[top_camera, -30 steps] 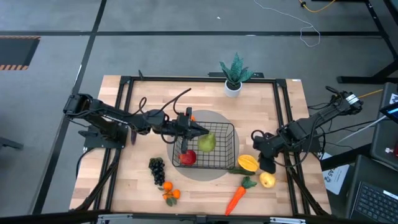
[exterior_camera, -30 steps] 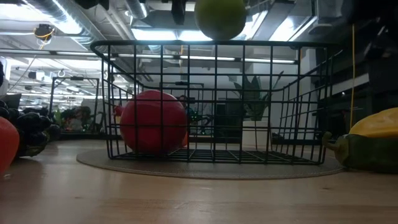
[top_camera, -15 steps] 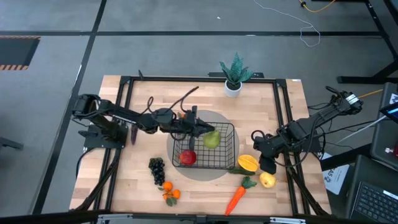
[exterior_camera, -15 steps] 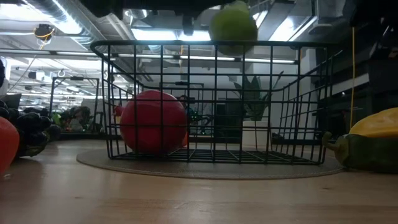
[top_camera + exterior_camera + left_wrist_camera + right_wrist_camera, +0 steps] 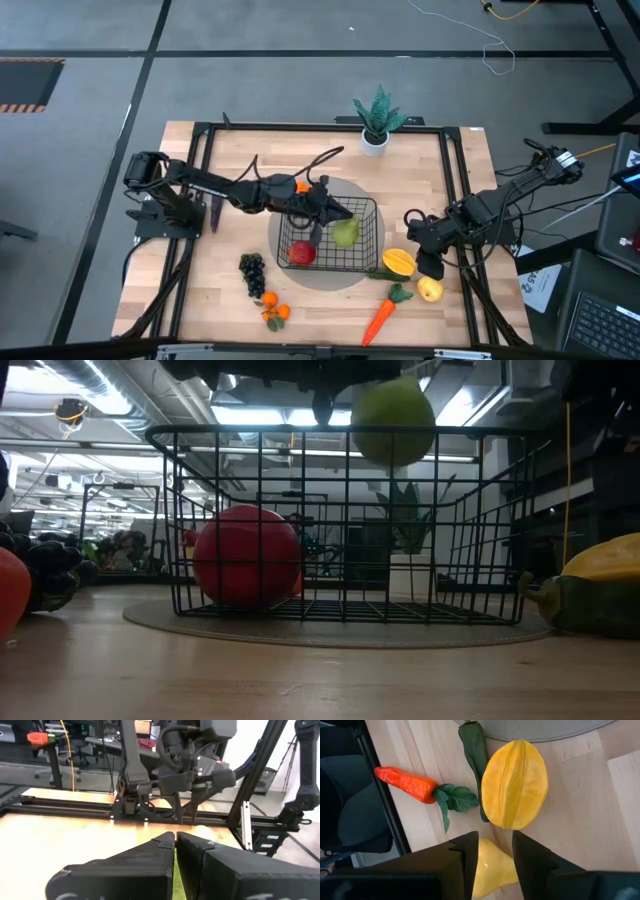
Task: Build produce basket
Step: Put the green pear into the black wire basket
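Observation:
The black wire basket point(image 5: 362, 212) stands on a grey round mat mid-table, with a red apple point(image 5: 301, 253) on its floor. My left gripper point(image 5: 333, 217) reaches over the basket from the left, shut on a green pear point(image 5: 347, 234), which sits at rim height in the low view point(image 5: 393, 420). My right gripper point(image 5: 428, 268) is open at the table's right, its fingers on either side of the yellow pear point(image 5: 490, 867) just above it. The yellow-orange star fruit point(image 5: 398, 262), carrot point(image 5: 380, 318), grapes point(image 5: 252, 272) and oranges point(image 5: 275, 312) lie on the table. My left gripper pinches the green pear's upper part between its two fingers; only a thin green strip point(image 5: 174, 872) shows in the gap. The fingers reach nearly level from the table's left. The pear hangs below them, lifted clear, over the inside of the basket, level with its top rim.
A potted green plant point(image 5: 378, 120) stands at the far edge. A black frame rail point(image 5: 200, 180) runs around the tabletop. A long green vegetable point(image 5: 472, 750) lies close to my right gripper. Bare wood lies at the near middle.
My left gripper has moved toward the table's right edge and down, carrying the green pear. The pear has gone from above the basket's middle to its right part and sunk to rim height.

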Controlling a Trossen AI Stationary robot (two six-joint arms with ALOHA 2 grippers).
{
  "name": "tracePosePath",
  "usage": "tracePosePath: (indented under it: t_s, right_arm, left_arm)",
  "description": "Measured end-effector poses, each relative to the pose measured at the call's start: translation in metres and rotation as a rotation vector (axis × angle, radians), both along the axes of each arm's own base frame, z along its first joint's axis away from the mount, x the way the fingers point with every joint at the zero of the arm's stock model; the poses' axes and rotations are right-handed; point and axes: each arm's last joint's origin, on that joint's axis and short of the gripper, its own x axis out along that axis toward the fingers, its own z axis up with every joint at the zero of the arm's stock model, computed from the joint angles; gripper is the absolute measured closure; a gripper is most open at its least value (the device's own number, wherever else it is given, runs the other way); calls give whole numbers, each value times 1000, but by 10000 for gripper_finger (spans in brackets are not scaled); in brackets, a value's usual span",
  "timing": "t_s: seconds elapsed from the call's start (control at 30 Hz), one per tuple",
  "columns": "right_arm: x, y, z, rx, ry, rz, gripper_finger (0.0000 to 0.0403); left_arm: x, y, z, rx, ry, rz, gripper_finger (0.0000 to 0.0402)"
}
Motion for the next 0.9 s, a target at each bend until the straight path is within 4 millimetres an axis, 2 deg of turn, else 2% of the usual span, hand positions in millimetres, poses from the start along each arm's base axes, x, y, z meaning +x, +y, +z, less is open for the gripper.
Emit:
tracePosePath:
  t_s: [0.9]
  right_arm:
    - [1, -1, 0, -43, -24, -19, 292]
  left_arm:
    - [0, 2, 0, -1, 3, 8, 401]
